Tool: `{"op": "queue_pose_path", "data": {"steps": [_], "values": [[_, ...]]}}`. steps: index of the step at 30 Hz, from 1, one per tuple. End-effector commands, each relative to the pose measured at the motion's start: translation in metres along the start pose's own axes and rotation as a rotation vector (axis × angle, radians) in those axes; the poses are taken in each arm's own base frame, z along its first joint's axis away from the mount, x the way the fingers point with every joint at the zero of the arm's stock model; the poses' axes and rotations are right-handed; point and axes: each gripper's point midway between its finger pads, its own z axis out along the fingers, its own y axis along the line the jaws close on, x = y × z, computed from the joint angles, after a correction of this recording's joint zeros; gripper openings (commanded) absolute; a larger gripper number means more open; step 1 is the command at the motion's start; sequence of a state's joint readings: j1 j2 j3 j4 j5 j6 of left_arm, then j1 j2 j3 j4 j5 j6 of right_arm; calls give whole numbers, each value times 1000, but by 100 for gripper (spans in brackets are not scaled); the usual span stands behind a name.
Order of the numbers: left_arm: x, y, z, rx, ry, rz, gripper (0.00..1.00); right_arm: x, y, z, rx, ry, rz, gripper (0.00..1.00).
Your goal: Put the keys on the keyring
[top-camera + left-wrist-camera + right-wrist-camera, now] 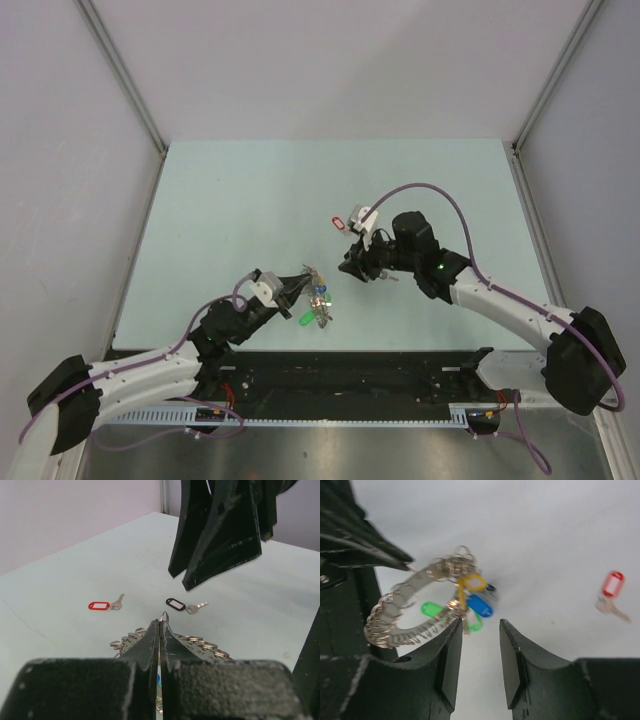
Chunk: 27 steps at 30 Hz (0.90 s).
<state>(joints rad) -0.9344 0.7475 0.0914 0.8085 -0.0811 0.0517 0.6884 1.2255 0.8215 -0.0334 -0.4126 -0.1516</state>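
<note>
Keyring (pixel 427 572) pinched in closed left tool (pixel 160 624); right tool (pixel 481 630) jaws apart, empty. Red-tagged key (pixel 99 605) and black-tagged key (pixel 175 603) lie on pale surface (pixel 250 190); tag labels unreadable.

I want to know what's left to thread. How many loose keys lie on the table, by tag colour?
Red-tagged key: 1
Black-tagged key: 1
Total: 2
</note>
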Motion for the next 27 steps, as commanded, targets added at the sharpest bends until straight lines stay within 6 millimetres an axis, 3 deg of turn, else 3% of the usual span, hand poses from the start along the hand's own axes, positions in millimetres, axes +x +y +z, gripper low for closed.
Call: {"op": "queue_pose_path", "data": {"steps": [1, 6, 27], "values": [[-39, 5, 0, -28, -162, -53, 0, -24, 37, 14, -199, -167, -154, 41], [-42, 5, -2, -32, -187, -89, 1, -30, 59, 22, -318, -221, -192, 40], [-52, 0, -6, -5, -237, -124, 0, -36, 76, 32, -442, -260, -210, 27]]}}
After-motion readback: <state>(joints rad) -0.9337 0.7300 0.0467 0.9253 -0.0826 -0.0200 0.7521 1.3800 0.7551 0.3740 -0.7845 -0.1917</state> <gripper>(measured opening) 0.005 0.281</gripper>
